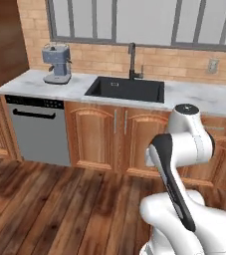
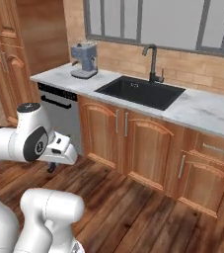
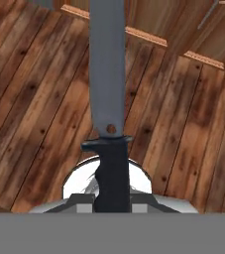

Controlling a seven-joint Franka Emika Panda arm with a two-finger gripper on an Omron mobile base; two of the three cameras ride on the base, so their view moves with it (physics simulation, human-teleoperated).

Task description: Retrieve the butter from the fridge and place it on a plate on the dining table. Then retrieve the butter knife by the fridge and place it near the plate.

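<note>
Gripper (image 3: 112, 201) clamped on the butter knife (image 3: 107, 99) by its black handle, grey blade sticking out over the wood floor (image 3: 39, 99). Sink counter (image 1: 194, 94) ahead; no table or plate in view. Judgement: keep grip firm, blade low & level while driving, swing wide of the cabinets (image 2: 148, 143).
</note>
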